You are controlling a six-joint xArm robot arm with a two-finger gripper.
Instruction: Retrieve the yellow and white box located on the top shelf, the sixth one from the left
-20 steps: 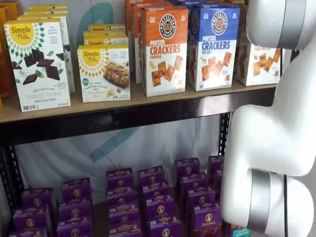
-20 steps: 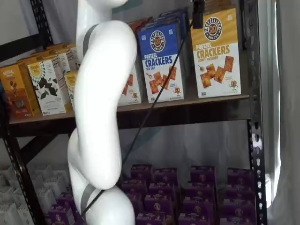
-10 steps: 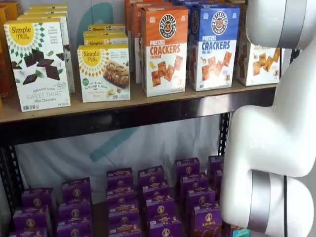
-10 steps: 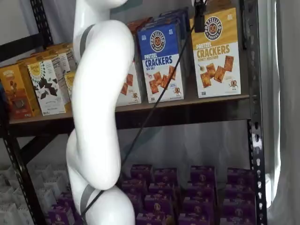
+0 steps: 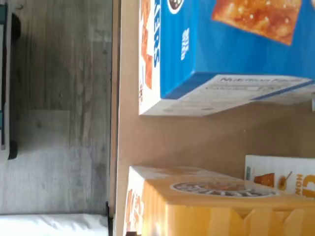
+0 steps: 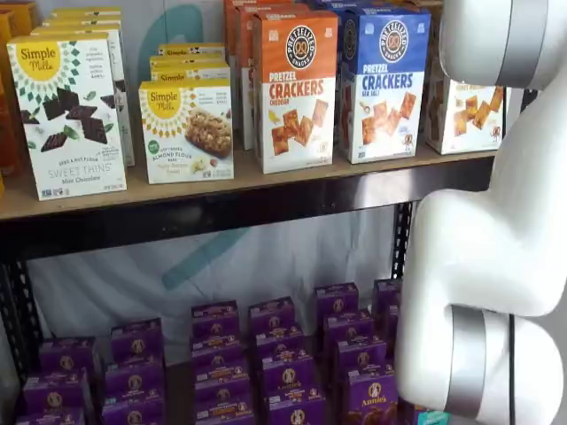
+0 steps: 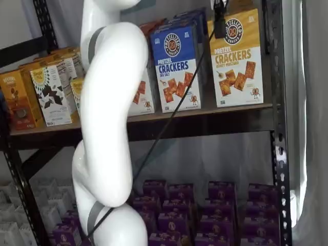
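Note:
The yellow and white box (image 7: 237,61) stands upright at the right end of the top shelf (image 7: 205,123). In the other shelf view, the arm partly hides the yellow and white box (image 6: 462,111). One black finger of my gripper (image 7: 219,23) hangs from the view's top edge in front of the box's upper left corner, with a cable beside it. No gap between fingers shows. The wrist view shows the yellow top (image 5: 221,206) of the box from close up, beside the blue sea-salt carton (image 5: 236,49). Nothing is held.
The blue sea-salt carton (image 7: 177,66) stands directly left of the target, with an orange cheddar carton (image 6: 297,88) further left. Black perforated uprights (image 7: 277,128) flank the right end. My white arm (image 7: 110,118) stands before the shelves. Purple boxes (image 6: 275,354) fill the lower level.
The black finger has drifted slightly right and down in front of the yellow box's top. The arm's elbow has shifted a little. The boxes have not moved.

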